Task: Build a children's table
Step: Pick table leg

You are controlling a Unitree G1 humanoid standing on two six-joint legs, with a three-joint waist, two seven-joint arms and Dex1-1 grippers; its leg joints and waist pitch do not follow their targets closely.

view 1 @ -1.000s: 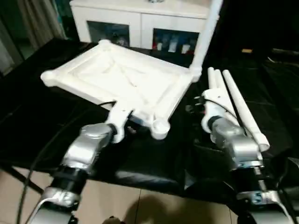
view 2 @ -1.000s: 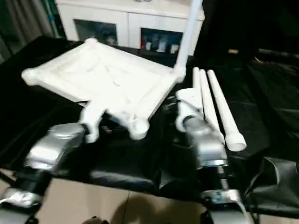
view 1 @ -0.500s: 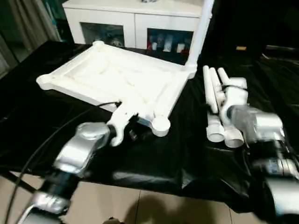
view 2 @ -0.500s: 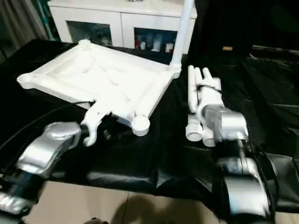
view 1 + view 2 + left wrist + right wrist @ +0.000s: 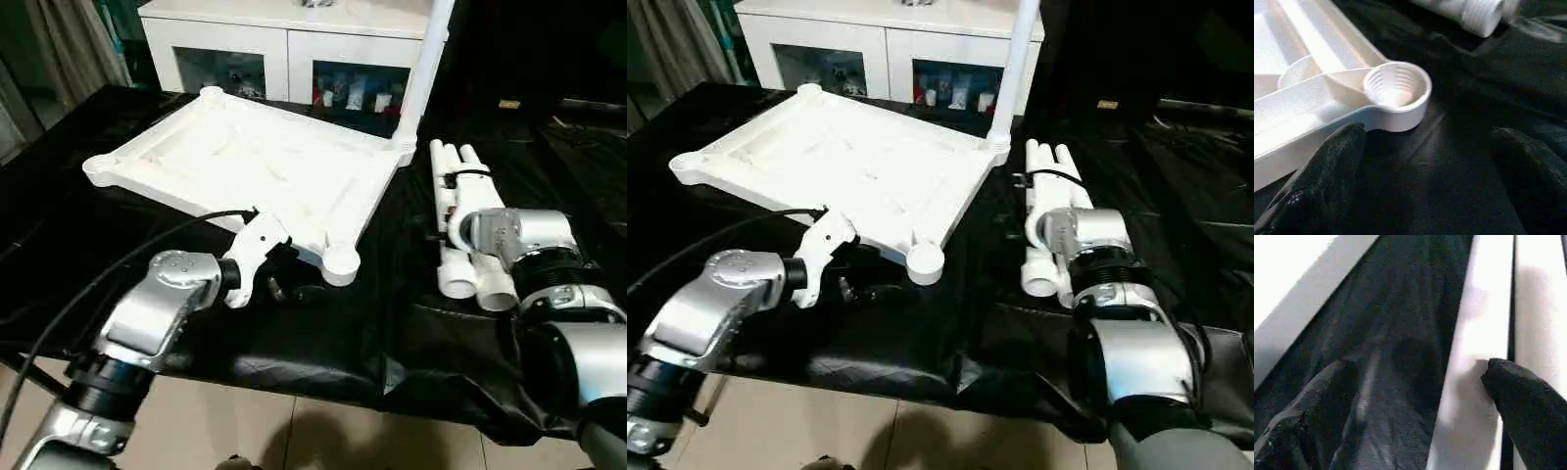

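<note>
Table top upside down on the black cloth, one leg already in

The loose legs (image 5: 460, 220) looked light, stiff and slippery, best gripped mid-tube; right gripper (image 5: 1415, 396) was wide open over them, left gripper (image 5: 1425, 161) open and empty by the top's (image 5: 245, 162) socket (image 5: 1397, 88)

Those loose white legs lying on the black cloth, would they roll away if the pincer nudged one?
Probably a little. The loose legs are round, smooth tubes, so a sideways nudge would likely roll one, though the three lie packed together and the wrinkled black cloth may slow them. Being wider at one end, one would likely curve rather than roll straight. They look stiff, hollow plastic, so probably light.
</note>
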